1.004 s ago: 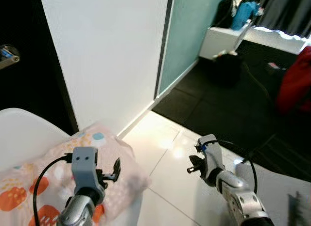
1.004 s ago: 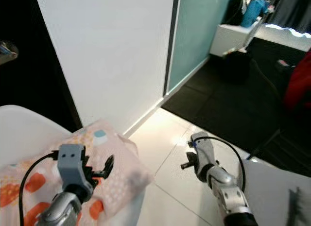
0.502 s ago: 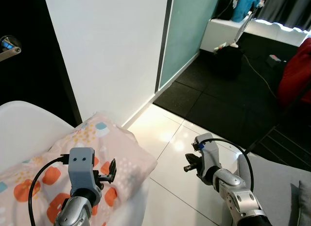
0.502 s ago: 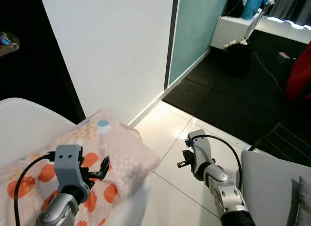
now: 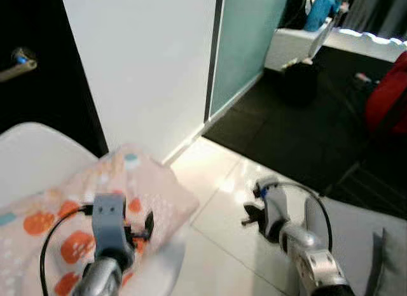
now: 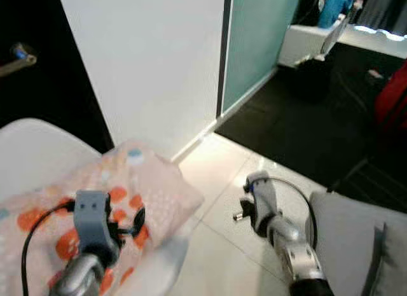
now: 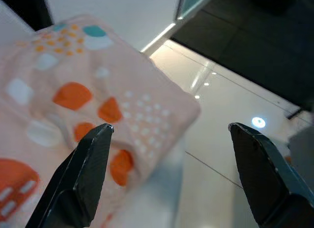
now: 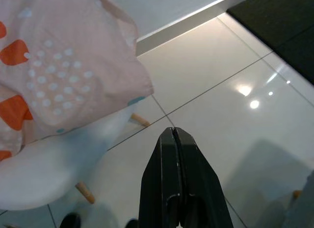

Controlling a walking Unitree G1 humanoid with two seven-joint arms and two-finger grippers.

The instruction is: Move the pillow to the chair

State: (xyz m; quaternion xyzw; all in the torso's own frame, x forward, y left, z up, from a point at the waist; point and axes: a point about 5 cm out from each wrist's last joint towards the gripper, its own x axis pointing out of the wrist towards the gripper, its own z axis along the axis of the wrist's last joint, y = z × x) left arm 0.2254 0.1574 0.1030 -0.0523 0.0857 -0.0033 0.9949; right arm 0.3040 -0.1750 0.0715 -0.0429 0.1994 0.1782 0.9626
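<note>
The white chair point(image 5: 38, 162) carries the pillow point(image 5: 76, 200), which lies across its seat with one corner hanging past the edge, so the move looks done. The left pincer point(image 7: 171, 179) hovers just above the pillow, fingers spread and released, likely having let go. The right pincer point(image 8: 176, 189) is clenched on nothing over the floor point(image 8: 221, 90).

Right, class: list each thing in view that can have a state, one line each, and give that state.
Pillow: lying on the chair seat, one corner overhanging the edge, not gripped.
Chair: upright, holding the pillow.
Left pincer: open, hovering above the pillow, holding nothing.
Right pincer: shut, empty, over the tiled floor beside the chair.
</note>
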